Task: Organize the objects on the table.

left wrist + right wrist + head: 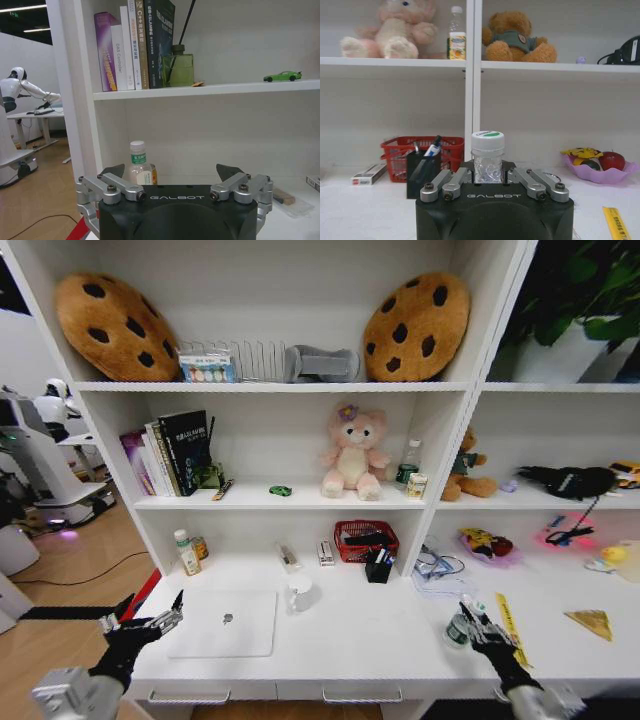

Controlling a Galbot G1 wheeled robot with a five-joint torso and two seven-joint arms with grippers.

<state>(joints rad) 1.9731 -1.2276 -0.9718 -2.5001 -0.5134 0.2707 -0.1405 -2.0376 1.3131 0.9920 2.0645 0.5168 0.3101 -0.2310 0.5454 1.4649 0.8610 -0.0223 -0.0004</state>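
Note:
A silver laptop [222, 622] lies shut at the left front of the white table [380, 645]. My left gripper [140, 618] [172, 172] hovers open just left of the laptop, holding nothing. My right gripper [472, 618] [488, 172] is shut on a small clear bottle [457, 630] [487, 156] with a white and green cap, low over the table's right front. A tiny green toy car [280, 491] [282, 76] sits on the middle shelf. Pens [432, 148] stand in a black holder [378, 566] [422, 172] at the back of the table.
A red basket [365, 538], a white mug [299, 592] and a white-capped bottle [186, 553] [139, 167] stand near the back. Books [170, 452] and plush toys [352, 453] fill the shelves. A yellow ruler [511, 628] lies at right. Another robot [40, 455] stands far left.

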